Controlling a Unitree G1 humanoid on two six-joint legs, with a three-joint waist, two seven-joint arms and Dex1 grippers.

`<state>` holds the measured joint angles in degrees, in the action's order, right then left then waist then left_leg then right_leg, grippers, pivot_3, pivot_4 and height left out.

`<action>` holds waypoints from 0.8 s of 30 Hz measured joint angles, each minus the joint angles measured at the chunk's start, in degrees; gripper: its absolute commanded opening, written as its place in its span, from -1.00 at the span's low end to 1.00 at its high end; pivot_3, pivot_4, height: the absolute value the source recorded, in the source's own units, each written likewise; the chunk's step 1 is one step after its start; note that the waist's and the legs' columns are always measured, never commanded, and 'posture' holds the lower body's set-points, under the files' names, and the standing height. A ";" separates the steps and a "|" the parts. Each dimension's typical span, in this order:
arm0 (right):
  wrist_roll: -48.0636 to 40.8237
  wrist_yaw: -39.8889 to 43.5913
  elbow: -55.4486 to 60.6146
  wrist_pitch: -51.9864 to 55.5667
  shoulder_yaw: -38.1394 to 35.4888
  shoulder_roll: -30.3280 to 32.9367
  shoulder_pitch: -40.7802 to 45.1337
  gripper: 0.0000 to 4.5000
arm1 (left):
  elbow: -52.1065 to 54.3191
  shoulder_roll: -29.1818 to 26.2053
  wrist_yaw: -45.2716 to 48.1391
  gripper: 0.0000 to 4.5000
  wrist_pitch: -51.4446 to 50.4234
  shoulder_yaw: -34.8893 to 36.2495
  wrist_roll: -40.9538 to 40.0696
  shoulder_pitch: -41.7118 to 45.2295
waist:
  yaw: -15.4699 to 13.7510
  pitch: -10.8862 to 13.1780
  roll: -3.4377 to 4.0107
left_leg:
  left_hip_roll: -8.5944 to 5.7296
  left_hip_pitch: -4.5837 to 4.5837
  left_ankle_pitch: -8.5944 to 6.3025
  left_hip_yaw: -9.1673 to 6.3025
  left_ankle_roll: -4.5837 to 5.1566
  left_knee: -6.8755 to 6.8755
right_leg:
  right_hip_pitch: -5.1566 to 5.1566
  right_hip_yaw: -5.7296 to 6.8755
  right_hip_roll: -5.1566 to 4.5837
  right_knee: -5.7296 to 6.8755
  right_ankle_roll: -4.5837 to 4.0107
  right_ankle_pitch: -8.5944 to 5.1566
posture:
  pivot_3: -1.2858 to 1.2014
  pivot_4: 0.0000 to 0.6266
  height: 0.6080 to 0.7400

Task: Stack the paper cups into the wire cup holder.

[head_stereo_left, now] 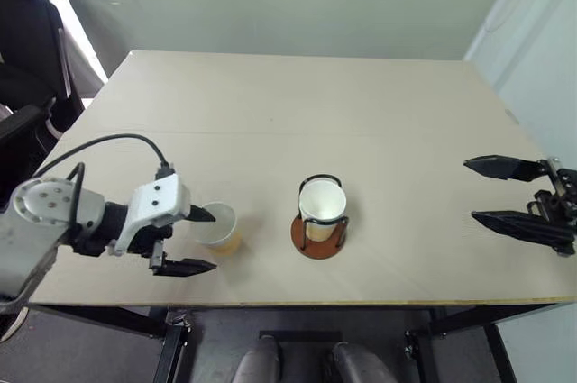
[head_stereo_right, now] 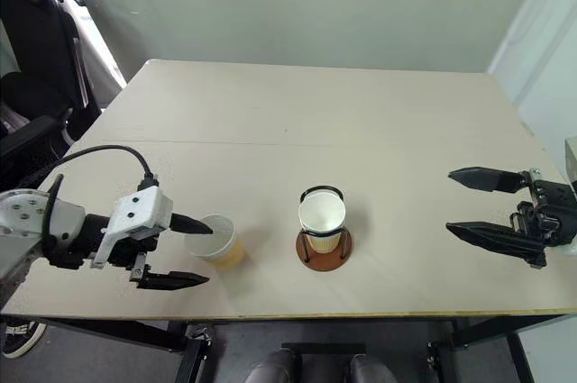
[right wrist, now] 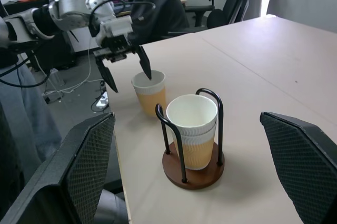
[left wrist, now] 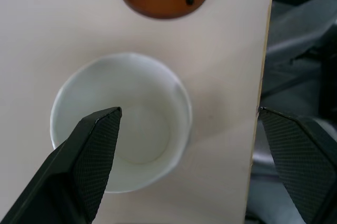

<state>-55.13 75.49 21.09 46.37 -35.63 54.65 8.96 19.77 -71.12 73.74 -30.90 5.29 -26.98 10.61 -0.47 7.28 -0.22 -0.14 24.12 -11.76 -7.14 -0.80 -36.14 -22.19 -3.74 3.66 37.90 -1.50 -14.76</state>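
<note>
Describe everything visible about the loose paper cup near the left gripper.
The loose paper cup is small and tapered, tan-yellow outside and white inside with a white rolled rim. It stands upright and empty on the table, near the front edge, apart from the wire cup holder. The left gripper is open around it: one black finger reaches over the rim above its mouth, the other sits outside, on the table-edge side. Whether either finger touches it cannot be told.
</note>
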 measured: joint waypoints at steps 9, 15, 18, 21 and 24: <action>-0.82 -1.99 0.33 -1.92 0.08 0.74 -0.70 1.00 | -1.00 2.15 -0.06 0.59 1.68 -5.69 3.68 2.67 | -0.01 0.00 0.00 | 0.00 0.00 -0.23 0.02 0.11 -0.01 | 0.02 0.00 0.00 -0.04 0.10 -0.06 | 0.03 -0.52 1.00; -0.80 -2.53 0.43 -3.01 0.32 1.69 -0.72 1.00 | -1.04 2.70 0.38 -0.42 1.73 -6.52 4.16 4.13 | -0.01 0.00 0.00 | 0.00 -0.05 -0.23 0.02 0.12 -0.04 | 0.08 0.00 0.00 -0.03 0.11 -0.06 | 0.03 -0.52 1.00; -0.78 -2.73 0.43 -3.55 0.47 1.81 -0.75 1.00 | -1.88 2.84 0.95 -0.90 1.79 -7.38 4.79 4.56 | -0.01 0.00 0.00 | 0.00 -0.08 -0.23 0.02 0.12 -0.05 | 0.10 -0.01 0.00 -0.03 0.12 -0.07 | 0.03 -0.52 1.00; -0.73 -2.93 0.43 -3.90 0.62 1.87 -0.86 1.00 | -2.11 2.90 1.60 -0.97 1.76 -7.47 4.64 4.76 | -0.01 0.00 0.00 | 0.00 -0.07 -0.23 0.01 0.12 -0.09 | 0.12 -0.01 0.00 -0.03 0.12 -0.07 | 0.03 -0.52 1.00; -0.67 -2.92 0.49 -4.61 0.65 1.94 -1.70 1.00 | -3.24 2.64 3.58 -0.97 1.82 -6.77 3.62 4.76 | -0.02 0.00 0.00 | 0.00 -0.07 -0.24 0.01 0.13 -0.10 | 0.11 0.00 0.00 -0.03 0.12 -0.07 | 0.03 -0.52 1.00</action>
<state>-55.80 72.57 21.57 41.76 -34.97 56.59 7.26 16.52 -68.49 77.32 -29.08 -1.47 -23.35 15.38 -0.49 7.28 -0.22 -0.14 24.05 -12.01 -7.13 -0.66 -36.24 -22.07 -3.74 3.66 37.88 -1.37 -14.84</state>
